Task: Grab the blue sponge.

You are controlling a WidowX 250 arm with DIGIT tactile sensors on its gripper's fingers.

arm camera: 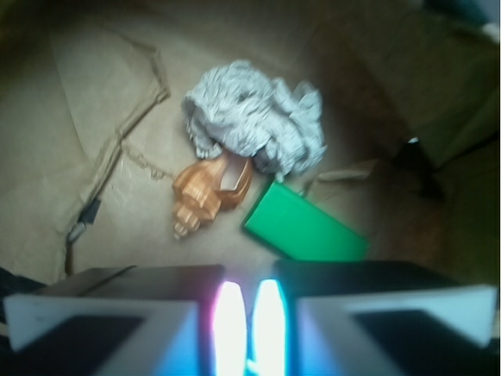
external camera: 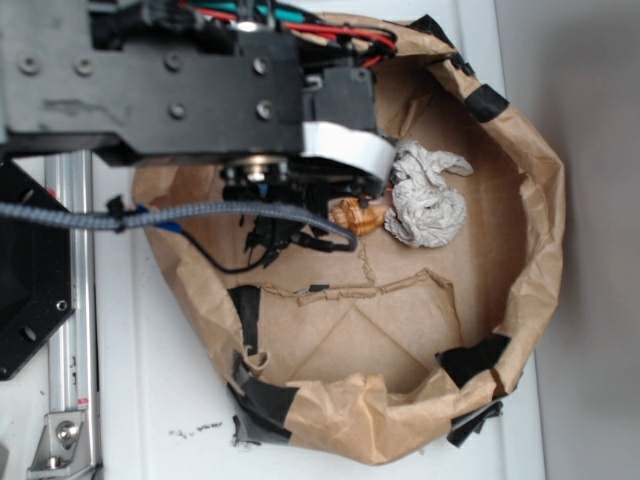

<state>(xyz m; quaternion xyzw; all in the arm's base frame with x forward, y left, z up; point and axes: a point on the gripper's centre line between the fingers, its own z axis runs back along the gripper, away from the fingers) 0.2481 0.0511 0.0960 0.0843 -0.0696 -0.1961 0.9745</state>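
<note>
Brown paper basin [external camera: 540,250]; arm hides left floor; end effector [arm camera: 249,329] slightly open, blue glow between pads.

One green block [arm camera: 304,224], one crumpled grey cloth [arm camera: 254,125], one brown shell-like toy [arm camera: 210,190].

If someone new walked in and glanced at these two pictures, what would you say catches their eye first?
Probably the crumpled brown paper basin edged with black tape, with the black robot arm over its upper left. Next, in the wrist view, the bright green rectangular block lying on the paper floor. Beside it lie a crumpled grey-white cloth and a small orange-brown shell-shaped toy. No blue sponge is visible in either view.
</note>
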